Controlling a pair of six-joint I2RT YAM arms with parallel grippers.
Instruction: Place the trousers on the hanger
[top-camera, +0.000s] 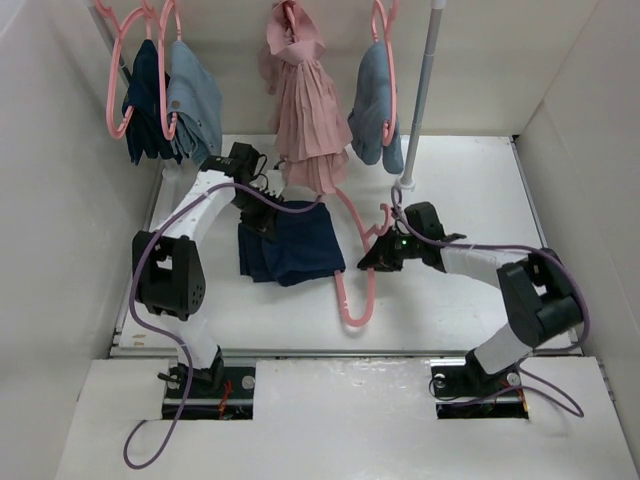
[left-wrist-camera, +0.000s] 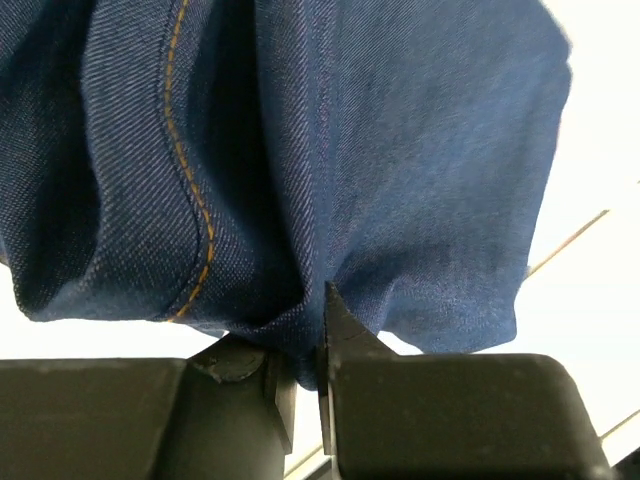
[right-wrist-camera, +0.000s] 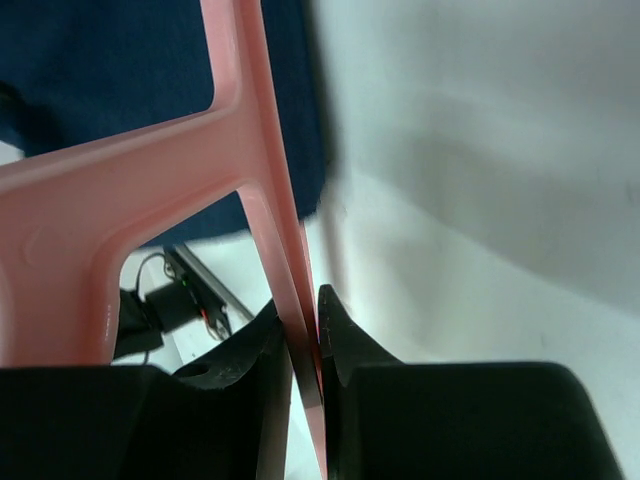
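Both arms (top-camera: 195, 215) bent inward — trousers (left-wrist-camera: 400, 150), hanger (right-wrist-camera: 130, 190) clamped

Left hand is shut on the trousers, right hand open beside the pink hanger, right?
No. The right hand is shut on the hanger, as the right wrist view shows. The left hand does grip the trousers.

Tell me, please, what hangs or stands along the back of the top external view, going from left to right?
dark navy garment → light blue denim garment → pink pleated dress → second light blue garment → white pole
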